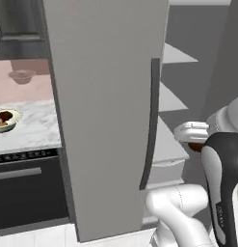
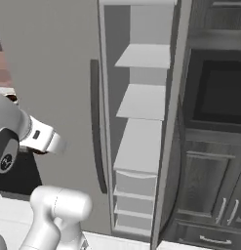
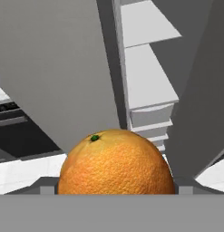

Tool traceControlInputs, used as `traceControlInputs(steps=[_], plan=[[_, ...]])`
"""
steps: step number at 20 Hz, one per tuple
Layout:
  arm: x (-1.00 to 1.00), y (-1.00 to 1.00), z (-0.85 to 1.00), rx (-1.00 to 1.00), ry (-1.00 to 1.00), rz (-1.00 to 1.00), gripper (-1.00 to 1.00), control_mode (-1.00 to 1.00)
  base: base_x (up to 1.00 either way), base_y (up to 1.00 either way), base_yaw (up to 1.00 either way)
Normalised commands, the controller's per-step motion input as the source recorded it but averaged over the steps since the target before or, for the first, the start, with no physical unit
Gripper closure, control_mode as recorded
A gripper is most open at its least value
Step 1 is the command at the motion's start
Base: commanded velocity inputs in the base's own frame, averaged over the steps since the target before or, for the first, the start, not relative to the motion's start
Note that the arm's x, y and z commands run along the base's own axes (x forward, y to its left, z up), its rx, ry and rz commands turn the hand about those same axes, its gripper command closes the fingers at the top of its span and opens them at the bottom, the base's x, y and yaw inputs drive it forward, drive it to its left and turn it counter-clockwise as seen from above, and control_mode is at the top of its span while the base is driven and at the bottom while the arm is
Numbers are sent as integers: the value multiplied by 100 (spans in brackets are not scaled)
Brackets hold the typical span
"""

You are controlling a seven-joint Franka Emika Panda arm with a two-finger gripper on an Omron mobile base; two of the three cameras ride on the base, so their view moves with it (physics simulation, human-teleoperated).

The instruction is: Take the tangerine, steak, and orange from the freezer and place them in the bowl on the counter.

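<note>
A big orange [image 3: 115,163] with a green stem dot sits between the fingertips of my gripper [image 3: 114,190], which is shut on it. The hand [image 1: 191,132] hangs in front of the freezer's open door [image 1: 106,120], beside its long dark handle [image 1: 150,120] and level with the lower pale shelves [image 1: 171,149]. Far left on the marble counter [image 1: 36,130] stands the pale cream-green bowl [image 1: 15,123]. In it lie the dark maroon steak [image 1: 6,115] and a small orange-brown fruit, the tangerine [image 1: 0,124].
A dull pink-brown reflection of the bowl [image 1: 21,75] shows in the wall behind the counter. A black dishwasher front [image 1: 24,188] lies under the counter. Bare freezer shelves [image 2: 141,102] and drawers [image 2: 134,195] show in the right base view, with dark wood cabinets [image 2: 214,161] to their right.
</note>
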Motion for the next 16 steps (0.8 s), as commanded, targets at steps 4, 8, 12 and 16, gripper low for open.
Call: traceControlInputs(steps=[4, 8, 12, 16], plan=[[0, 0, 0, 0, 0, 0, 100, 100, 2, 100, 0], [0, 0, 0, 0, 0, 0, 100, 100, 15, 100, 0], [0, 0, 0, 0, 0, 0, 100, 100, 36, 100, 0], [0, 0, 0, 0, 0, 0, 100, 100, 42, 100, 0]])
